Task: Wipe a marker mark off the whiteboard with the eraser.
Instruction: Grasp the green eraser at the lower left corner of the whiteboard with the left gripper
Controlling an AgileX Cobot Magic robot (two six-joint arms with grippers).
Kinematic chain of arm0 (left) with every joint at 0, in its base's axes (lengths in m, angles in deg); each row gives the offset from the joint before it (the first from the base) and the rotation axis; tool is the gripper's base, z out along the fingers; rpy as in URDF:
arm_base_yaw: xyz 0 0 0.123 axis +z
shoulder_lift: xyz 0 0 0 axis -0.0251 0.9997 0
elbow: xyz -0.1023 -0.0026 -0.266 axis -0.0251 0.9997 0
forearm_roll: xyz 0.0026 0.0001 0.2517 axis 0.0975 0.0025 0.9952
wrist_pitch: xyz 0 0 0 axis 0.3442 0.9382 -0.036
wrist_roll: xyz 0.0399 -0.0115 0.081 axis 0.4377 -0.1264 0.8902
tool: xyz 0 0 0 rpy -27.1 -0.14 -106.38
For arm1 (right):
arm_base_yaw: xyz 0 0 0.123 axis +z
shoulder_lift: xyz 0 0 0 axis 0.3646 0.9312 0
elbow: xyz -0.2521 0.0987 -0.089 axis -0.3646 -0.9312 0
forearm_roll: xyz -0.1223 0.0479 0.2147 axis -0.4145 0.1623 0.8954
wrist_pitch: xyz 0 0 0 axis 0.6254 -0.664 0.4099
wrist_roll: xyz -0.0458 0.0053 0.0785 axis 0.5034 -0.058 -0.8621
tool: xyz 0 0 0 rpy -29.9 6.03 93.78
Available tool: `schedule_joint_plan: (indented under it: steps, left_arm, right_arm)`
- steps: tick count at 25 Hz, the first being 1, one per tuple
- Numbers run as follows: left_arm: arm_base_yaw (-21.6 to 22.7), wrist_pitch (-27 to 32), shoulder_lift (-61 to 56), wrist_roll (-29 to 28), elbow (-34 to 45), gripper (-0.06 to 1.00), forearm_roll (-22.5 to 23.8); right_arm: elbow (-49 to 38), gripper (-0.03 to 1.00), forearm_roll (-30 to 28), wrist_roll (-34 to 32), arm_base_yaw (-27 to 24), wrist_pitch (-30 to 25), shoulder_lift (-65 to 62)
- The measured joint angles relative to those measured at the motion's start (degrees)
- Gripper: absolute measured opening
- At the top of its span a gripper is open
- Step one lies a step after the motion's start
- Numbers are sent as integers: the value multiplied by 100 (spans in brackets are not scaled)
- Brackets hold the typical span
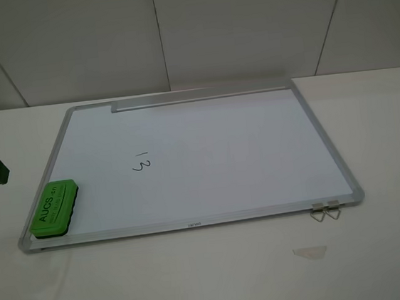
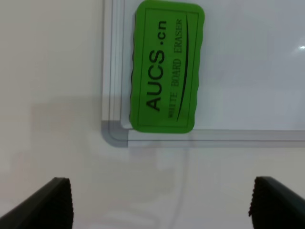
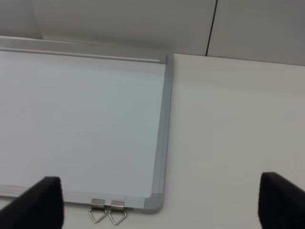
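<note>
Left claw (image 2: pixel 162 205): jaws spread wide with nothing between them. It hangs over bare table (image 1: pixel 199 279) just near of the board's near-left corner, the eraser ahead of it.
Right claw (image 3: pixel 164 202): also wide open and empty. It is parked off the near-right corner, likely to stay out of the way.
Eraser (image 2: pixel 164 67): green block lying flat, lettering up, on the near-left corner of the whiteboard (image 1: pixel 222 155). Its near end overlaps the frame (image 2: pixel 114 71) and its long side runs along the left frame. Nothing touches it.
Why there: it sits on the left arm's side, so the pick-up looks like that arm's job. The jaw spread looks ample for the narrow width.
Marker mark (image 1: pixel 140 161): small black scribble left of the board's middle, further in and to the right of the eraser, apart from it. It does not appear in either wrist view.
Board fittings: tray strip (image 1: pixel 201 96) on the far edge, two clips (image 3: pixel 108 210) at the near-right corner. Both are well clear of the wiping path.
Stage, as judged: nothing gripped and the mark intact, so wiping is not begun.
Next move, as judged: advance, lower over the eraser, close across its short sides.
Risk: the frame under the near end may tilt the block in the grip.
</note>
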Motion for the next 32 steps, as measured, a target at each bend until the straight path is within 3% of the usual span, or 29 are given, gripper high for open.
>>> schedule_joint_plan:
  steps: [10, 18, 22, 27, 32]
  left_arm:
    - [-41, -1011, 1385, 153, 0, 76, -220]
    - [-804, -1950, 2353, 255, -26, 76, -264]
    - [-831, -1994, 2535, 140, -85, 76, -176]
    - [-831, -1596, 2535, -515, -304, 76, 422]
    - [-831, -1688, 2606, -911, -311, 76, 730]
  right_arm:
    - [0, 82, 0, 0, 0, 0, 0]
    - [0, 82, 0, 0, 0, 0, 0]
    - [0, 82, 0, 0, 0, 0, 0]
    - [0, 82, 0, 0, 0, 0, 0]
    - [0, 82, 0, 0, 0, 0, 0]
